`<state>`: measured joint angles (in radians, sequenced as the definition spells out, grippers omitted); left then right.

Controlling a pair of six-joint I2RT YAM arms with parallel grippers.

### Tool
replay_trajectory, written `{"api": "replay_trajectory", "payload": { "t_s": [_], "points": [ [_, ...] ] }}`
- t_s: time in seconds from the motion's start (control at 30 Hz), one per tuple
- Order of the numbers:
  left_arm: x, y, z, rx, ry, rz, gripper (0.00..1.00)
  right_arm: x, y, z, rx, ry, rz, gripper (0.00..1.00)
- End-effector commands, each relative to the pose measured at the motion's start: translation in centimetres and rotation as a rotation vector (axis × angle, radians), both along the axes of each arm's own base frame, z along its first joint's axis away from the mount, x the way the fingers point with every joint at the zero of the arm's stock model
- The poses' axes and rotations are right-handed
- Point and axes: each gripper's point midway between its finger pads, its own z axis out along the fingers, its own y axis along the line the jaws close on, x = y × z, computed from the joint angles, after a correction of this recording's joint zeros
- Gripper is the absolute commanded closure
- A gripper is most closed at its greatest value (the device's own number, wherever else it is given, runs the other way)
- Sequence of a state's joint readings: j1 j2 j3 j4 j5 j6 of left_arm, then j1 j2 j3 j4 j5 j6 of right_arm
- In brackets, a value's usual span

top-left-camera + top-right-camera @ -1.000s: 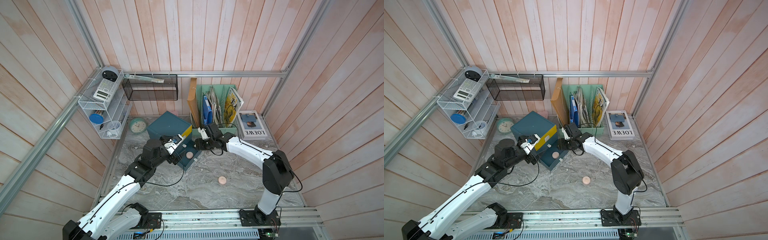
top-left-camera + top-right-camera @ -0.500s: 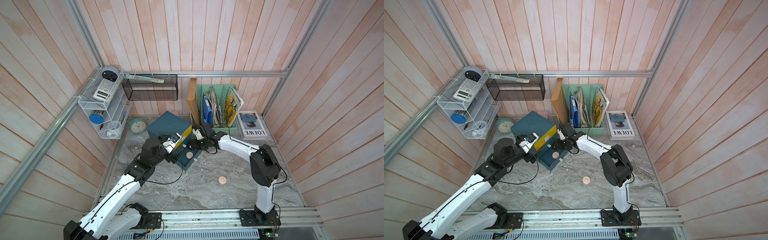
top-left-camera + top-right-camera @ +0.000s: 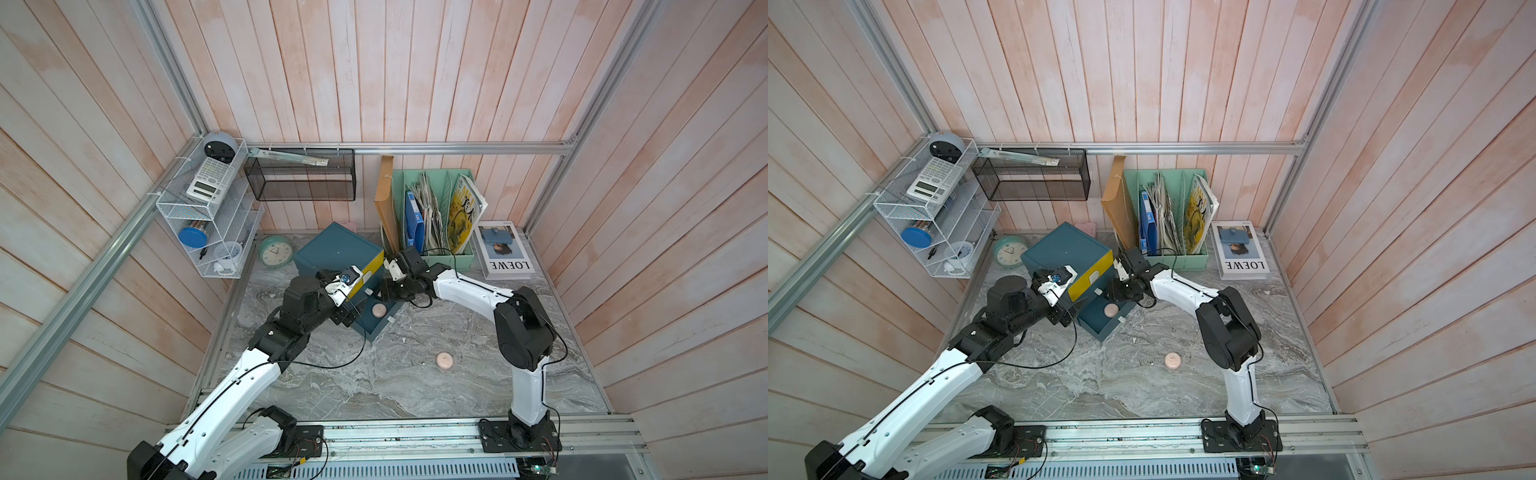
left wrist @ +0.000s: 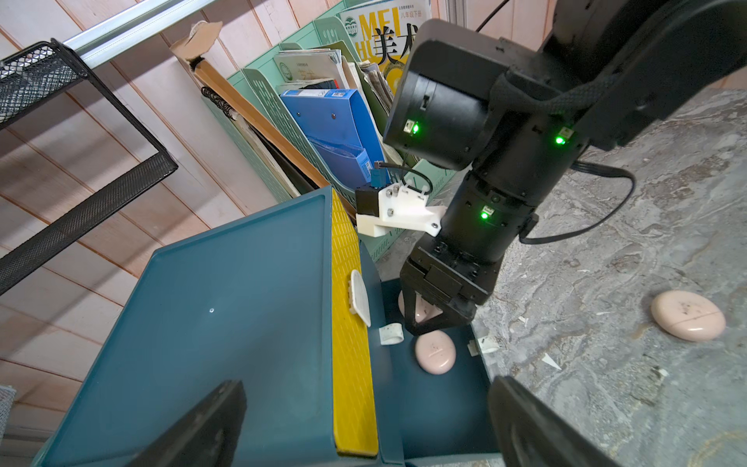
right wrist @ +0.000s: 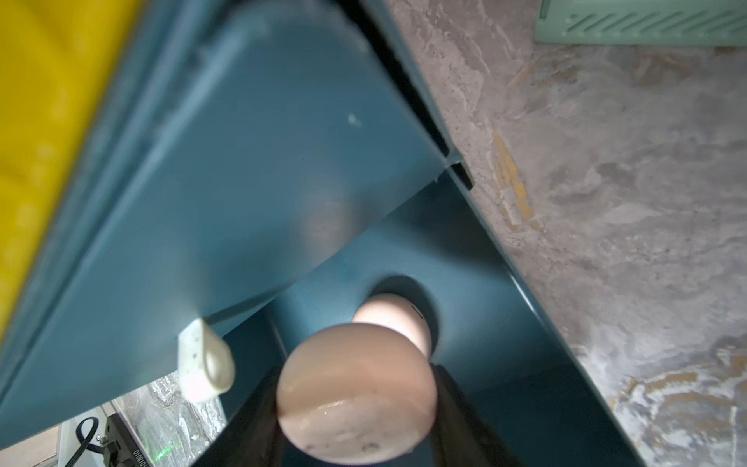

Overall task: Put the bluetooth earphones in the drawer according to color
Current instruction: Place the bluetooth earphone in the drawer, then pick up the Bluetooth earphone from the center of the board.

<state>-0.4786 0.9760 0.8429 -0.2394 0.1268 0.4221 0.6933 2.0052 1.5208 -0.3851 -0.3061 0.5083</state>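
Pink earphone cases, we count three: smooth, pale, rounded pucks with a fine seam and a few dark specks. The held case (image 5: 355,394) is clamped between the jaws of the right gripper (image 4: 438,319), just above the pulled-out lowest drawer (image 3: 376,330) of the teal chest (image 3: 336,249). The second case (image 4: 435,351) lies on that drawer's floor. The third case (image 3: 444,360) rests on the marble table (image 3: 415,395), well apart. Our left gripper (image 4: 368,388) gapes wide near the chest, holding nothing.
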Motion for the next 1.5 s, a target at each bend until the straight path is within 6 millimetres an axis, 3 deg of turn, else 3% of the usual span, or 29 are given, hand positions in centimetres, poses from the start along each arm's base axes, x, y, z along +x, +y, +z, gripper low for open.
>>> {"api": "replay_trajectory", "payload": {
  "t_s": [0.0,0.2,0.53,0.73,1.03,1.47],
  "points": [
    [0.0,-0.1,-0.2,-0.008,0.004,-0.007,0.0,-0.1,0.7,-0.5,0.005,0.017,0.007,0.53],
    [0.0,-0.1,-0.2,-0.008,0.006,-0.01,0.0,0.0,0.5,-0.2,-0.004,0.003,0.006,0.34],
    [-0.2,-0.3,0.0,-0.013,0.003,-0.02,0.0,0.0,-0.1,0.8,-0.019,-0.026,0.003,0.31],
    [-0.6,-0.7,0.5,-0.028,0.0,-0.047,0.0,-0.4,-1.9,2.4,-0.071,-0.077,0.001,0.3],
    [-1.9,-2.6,0.2,-0.02,0.01,-0.121,0.0,-2.0,-6.5,3.5,-0.185,-0.115,-0.025,0.29],
    [-4.3,-6.4,-1.9,0.021,0.061,-0.261,0.0,-8.3,-15.2,-0.1,-0.402,0.02,-0.089,0.26]
  ]
}}
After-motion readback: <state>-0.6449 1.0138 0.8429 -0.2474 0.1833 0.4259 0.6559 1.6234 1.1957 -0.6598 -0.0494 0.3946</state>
